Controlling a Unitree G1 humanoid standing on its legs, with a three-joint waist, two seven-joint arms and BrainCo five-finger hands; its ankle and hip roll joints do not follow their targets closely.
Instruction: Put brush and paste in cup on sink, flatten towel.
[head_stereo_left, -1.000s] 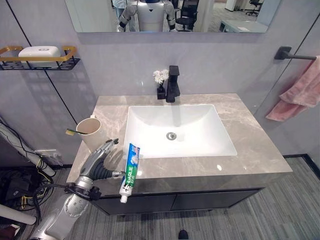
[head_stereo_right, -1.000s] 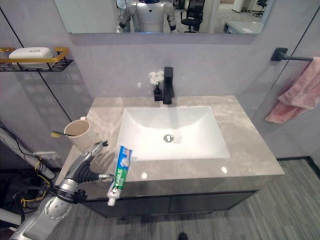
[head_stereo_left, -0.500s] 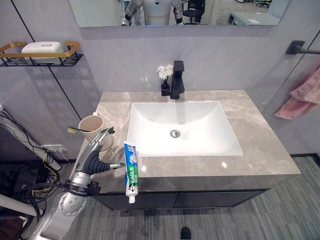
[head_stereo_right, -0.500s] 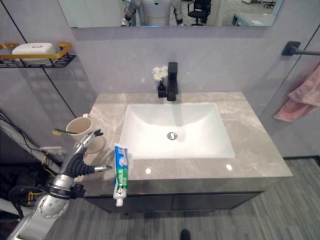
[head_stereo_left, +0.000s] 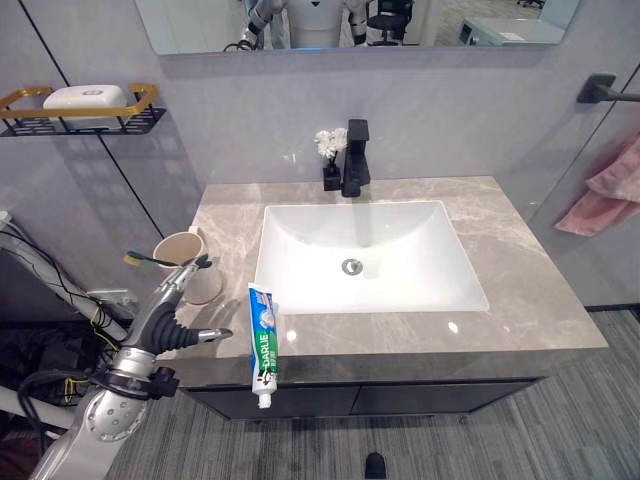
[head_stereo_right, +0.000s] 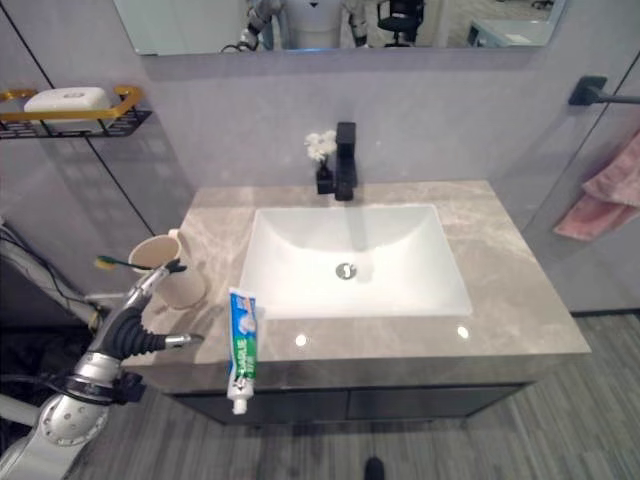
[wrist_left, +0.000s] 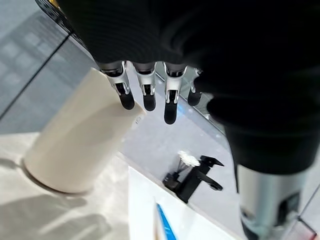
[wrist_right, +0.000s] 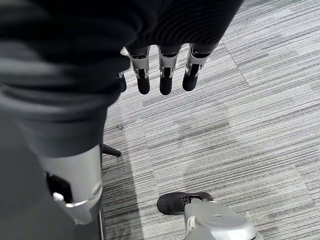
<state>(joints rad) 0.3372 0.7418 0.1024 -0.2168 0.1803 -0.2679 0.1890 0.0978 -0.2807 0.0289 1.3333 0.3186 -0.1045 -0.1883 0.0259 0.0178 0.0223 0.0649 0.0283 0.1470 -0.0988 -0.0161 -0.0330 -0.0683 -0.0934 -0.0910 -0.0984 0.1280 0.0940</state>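
A: At the left end of the surface, where does the left hand stand?

B: Its fingers are straight and relaxed, holding nothing, the tips right by the rim of the cup. A second ago it hung lower, near the paste; it has since risen toward the cup.

A: And the brush?

B: The brush sits in the cup, its head poking out over the rim toward the wall. That part doesn't look done yet.

A: The paste, then?

B: Flat on the front edge of the surface, just beside the basin of the sink, cap end hanging past the lip. It has turned and shifted a little there.

A: So what follows?

B: I'd judge the hand is leaving the paste for now, since it has moved away from it. The overhanging cap end could tip it off the edge.

A: The towel?

B: The pink towel hangs bunched from the bar on the right wall. The right hand hangs loose and empty over the floor.
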